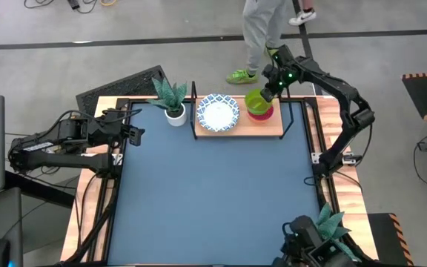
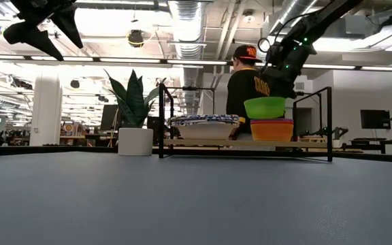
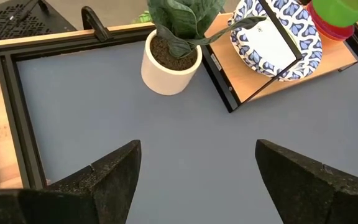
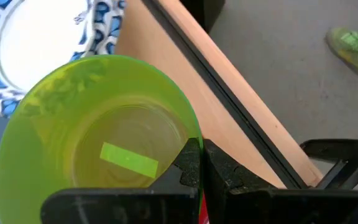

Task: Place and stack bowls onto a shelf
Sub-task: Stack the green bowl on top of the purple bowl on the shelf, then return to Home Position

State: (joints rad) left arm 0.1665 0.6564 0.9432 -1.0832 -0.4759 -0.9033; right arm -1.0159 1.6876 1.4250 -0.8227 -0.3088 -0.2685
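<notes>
The wooden shelf (image 1: 273, 127) stands at the table's far edge. On its left part sits a stack of white bowls with blue rims (image 1: 218, 113) (image 2: 204, 126). On its right part is a stack of plain bowls (image 2: 272, 130), with red showing (image 3: 328, 31). The green bowl (image 1: 256, 102) (image 2: 264, 107) (image 4: 98, 143) is right over that stack, in my right gripper (image 1: 270, 92) (image 4: 202, 167), which is shut on it. My left gripper (image 1: 135, 126) (image 3: 197, 174) hangs open above the table's far left part, holding nothing. My right gripper pinches the green bowl's rim (image 4: 190, 142) on its far right side, one finger inside the bowl and one outside. The fingers slant down from the table's far right. The bowl stays upright, mouth up, right over the plain stack. I cannot tell whether it touches the stack.
A white pot with a spiky plant (image 1: 173, 111) stands just left of the shelf. A second plant (image 1: 333, 222) is at the near right corner. A person (image 1: 262, 37) stands beyond the far edge. The blue-grey tabletop (image 1: 213, 200) lies bare in front of the shelf.
</notes>
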